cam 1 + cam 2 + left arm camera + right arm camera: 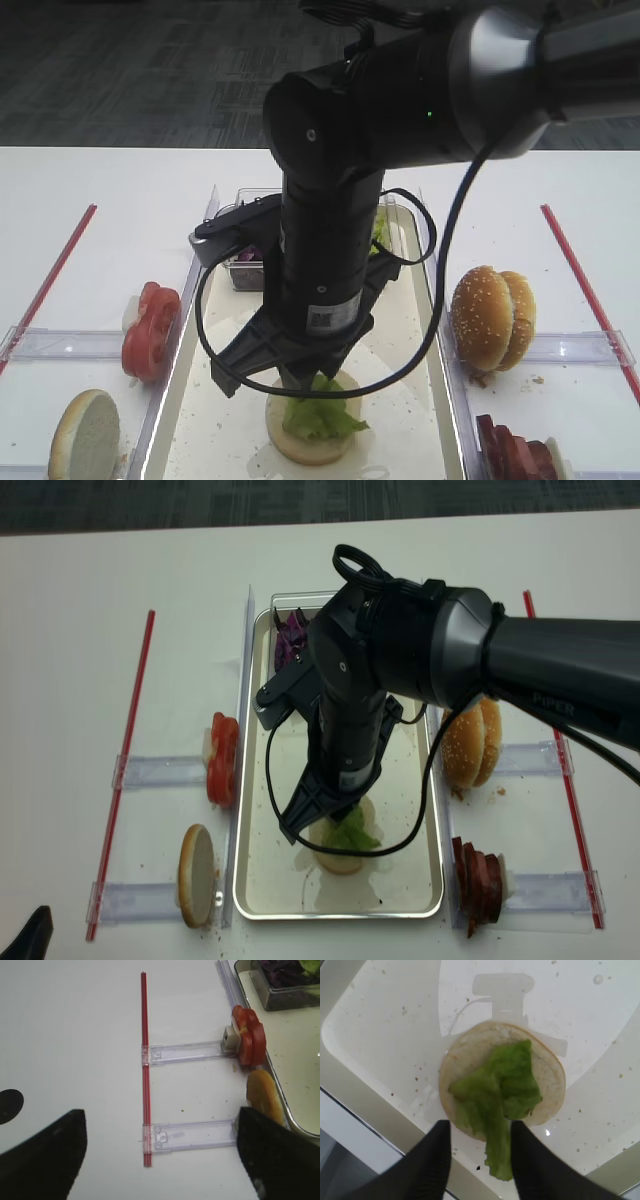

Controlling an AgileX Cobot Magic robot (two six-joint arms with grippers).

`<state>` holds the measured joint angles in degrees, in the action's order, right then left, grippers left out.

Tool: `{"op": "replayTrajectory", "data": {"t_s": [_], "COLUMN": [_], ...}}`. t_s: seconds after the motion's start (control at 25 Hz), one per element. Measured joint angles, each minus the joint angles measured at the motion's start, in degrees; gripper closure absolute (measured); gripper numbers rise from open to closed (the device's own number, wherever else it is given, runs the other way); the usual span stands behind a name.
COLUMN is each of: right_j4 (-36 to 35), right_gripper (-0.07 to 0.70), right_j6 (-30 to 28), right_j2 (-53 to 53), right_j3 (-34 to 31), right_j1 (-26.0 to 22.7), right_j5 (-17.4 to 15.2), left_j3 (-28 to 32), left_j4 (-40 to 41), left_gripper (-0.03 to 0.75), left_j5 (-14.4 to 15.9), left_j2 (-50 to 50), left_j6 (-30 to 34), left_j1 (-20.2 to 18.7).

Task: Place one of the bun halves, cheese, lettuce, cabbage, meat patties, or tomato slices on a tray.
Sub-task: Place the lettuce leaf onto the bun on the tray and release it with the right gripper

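Lettuce (502,1087) on bun half (470,1067), tray (380,1025) centre.
Right gripper (480,1152): above the bun, fingers parted, released; the leaf's trailing end hangs between them, contact unclear. Left gripper (160,1155): spread wide, grasping nothing, over the table (70,1035). Tomato slices (150,325) left of tray; meat patties (515,450) right.

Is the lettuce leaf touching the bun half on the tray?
Touching. The right wrist view shows the lettuce draped directly across the bun half, one end hanging past its edge.
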<state>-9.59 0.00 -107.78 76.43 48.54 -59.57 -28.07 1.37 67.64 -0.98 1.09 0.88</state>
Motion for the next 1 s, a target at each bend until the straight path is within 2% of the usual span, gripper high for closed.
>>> {"op": "replayTrajectory", "data": {"t_s": [0.2, 0.32, 0.52, 1.0], "right_j4": [0.0, 0.0, 0.0, 0.0], "right_gripper": [0.092, -0.013, -0.044, -0.045], "right_j6": [0.0, 0.0, 0.0, 0.47], "right_j2": [0.0, 0.0, 0.0, 0.0], "right_j3": [0.0, 0.0, 0.0, 0.0], "right_j1": [0.0, -0.11, -0.09, -0.09], "right_j5": [0.0, 0.0, 0.0, 0.0], "left_j3": [0.0, 0.0, 0.0, 0.0], "left_j4": [0.0, 0.0, 0.0, 0.0], "left_gripper": [0.151, 0.151, 0.151, 0.151], "left_j5": [0.0, 0.0, 0.0, 0.0], "left_j2": [0.0, 0.0, 0.0, 0.0], "left_j6": [0.0, 0.0, 0.0, 0.0], "left_j1": [0.0, 0.0, 0.0, 0.0]}}
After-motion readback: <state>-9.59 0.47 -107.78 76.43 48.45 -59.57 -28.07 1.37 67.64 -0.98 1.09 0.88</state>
